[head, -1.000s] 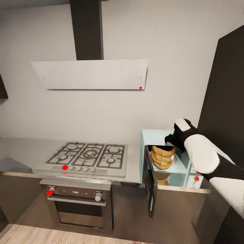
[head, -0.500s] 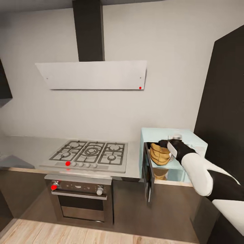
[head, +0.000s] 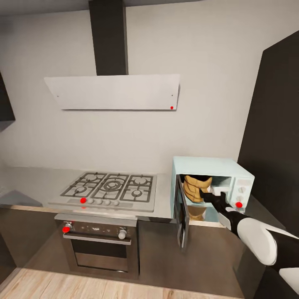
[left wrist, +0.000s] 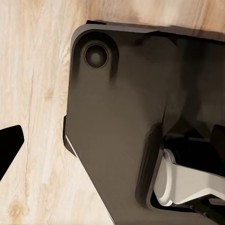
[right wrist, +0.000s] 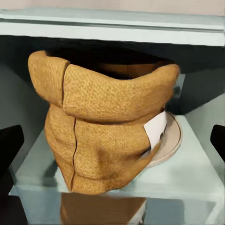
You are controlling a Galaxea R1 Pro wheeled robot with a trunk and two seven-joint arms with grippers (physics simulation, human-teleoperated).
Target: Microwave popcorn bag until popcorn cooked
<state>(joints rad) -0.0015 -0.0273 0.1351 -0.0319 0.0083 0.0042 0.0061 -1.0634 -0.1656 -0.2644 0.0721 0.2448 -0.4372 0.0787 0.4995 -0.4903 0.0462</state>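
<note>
The tan-orange popcorn bag (head: 195, 189) stands upright inside the pale mint-blue microwave (head: 209, 162), whose dark glass door (head: 181, 216) hangs open toward me. In the right wrist view the bag (right wrist: 103, 136) rests on the round turntable plate (right wrist: 172, 140). My right gripper (head: 212, 198) is open just in front of the bag at the microwave's mouth, its fingertips (right wrist: 9, 147) wide apart and clear of the sack. No popcorn kernels show. The grey countertop (head: 33, 182) runs off to the left. My left gripper (left wrist: 112, 150) hangs over the floor, open.
A gas hob (head: 110, 189) lies in the worktop left of the microwave, above a black built-in oven (head: 99, 245). An extractor hood (head: 114, 91) hangs on the wall. A tall dark cabinet (head: 274, 137) stands right of the microwave. The robot's dark base (left wrist: 122, 122) sits on wooden floor (left wrist: 37, 93).
My right gripper has let go of the bag, dropped lower and drawn back out of the microwave. The bag stays standing inside. The camera shifted slightly early on.
</note>
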